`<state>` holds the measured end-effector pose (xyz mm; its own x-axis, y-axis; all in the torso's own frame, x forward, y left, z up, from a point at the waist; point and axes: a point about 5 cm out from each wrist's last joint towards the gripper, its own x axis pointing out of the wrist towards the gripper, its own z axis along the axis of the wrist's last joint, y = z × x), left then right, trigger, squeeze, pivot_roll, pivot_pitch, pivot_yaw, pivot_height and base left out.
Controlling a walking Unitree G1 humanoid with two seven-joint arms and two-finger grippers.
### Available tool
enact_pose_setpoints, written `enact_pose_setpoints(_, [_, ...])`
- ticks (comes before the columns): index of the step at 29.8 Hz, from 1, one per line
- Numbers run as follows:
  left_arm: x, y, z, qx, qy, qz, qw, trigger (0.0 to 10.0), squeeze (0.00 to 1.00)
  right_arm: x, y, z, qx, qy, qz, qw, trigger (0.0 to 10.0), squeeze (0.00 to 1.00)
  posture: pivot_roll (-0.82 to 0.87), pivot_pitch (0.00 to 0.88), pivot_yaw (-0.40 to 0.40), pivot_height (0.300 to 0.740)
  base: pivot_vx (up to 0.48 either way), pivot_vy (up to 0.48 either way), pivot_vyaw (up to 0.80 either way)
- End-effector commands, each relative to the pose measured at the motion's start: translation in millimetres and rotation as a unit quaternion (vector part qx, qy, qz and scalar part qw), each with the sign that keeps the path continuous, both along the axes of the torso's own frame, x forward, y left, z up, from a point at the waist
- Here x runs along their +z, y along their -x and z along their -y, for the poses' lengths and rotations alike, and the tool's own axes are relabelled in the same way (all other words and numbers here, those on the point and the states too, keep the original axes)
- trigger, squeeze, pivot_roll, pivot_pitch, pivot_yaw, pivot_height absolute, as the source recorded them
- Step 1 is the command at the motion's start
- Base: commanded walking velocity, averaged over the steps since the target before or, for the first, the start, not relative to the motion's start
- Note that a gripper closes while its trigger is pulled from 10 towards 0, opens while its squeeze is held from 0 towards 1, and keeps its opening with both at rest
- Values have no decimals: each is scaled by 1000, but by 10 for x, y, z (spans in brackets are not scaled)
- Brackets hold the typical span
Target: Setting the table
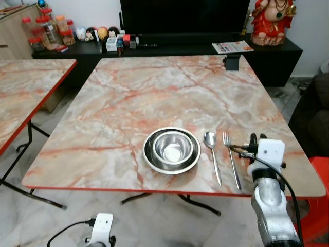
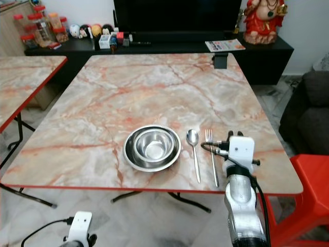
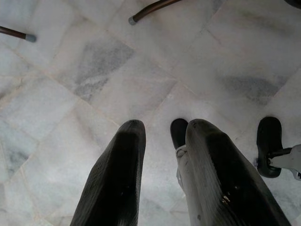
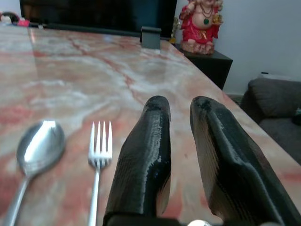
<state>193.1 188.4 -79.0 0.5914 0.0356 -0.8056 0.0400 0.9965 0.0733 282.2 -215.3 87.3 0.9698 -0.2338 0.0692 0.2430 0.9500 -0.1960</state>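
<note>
The marble-patterned surface (image 1: 154, 92) carries a steel bowl (image 1: 173, 146) nested in a shallow steel plate (image 1: 149, 157) near the front edge, with a spoon (image 1: 212, 149) just to the right of the plate and a fork (image 1: 231, 157) just right of the spoon, both lying flat and parallel, heads pointing away from the robot. The right claw (image 4: 178, 141) hovers low over the surface just beside the fork, fingers slightly apart and holding nothing. The left claw (image 3: 162, 165) hangs idle above the floor, fingers slightly apart and empty. Handling judgement: the fork and spoon are light, rigid and smooth, and they lie flush on a glossy top, so they are likely to slide or skate under a pinch; grip across the narrow handle near its middle, with the fingers straddling it. The bowl and plate are stiff, not fragile, but polished and slippery; take them by the rim, and expect the loose bowl to shift inside the plate
</note>
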Motion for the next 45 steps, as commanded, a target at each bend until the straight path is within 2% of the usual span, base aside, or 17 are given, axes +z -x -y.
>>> enact_pose_setpoints(1, [-7,16,-15,0,-4,-2,1000,10000,0,54,2,-60,14,4,20,1000,10000,0,-115,0,38,740,0,0,0])
enact_pose_setpoints(13, [-2,13,-26,19,6,4,1000,10000,0,-46,59,-114,11,5,25,1000,10000,0,-114,0,37,740,0,0,0])
enact_pose_setpoints(35, [5,0,-21,21,11,7,1000,10000,0,-4,58,-108,4,8,47,999,10000,0,-112,0,36,740,0,380,0])
enact_pose_setpoints(45, [3,4,-19,21,12,8,1000,10000,0,-48,147,-119,1,6,50,999,10000,0,-113,0,32,740,0,376,0])
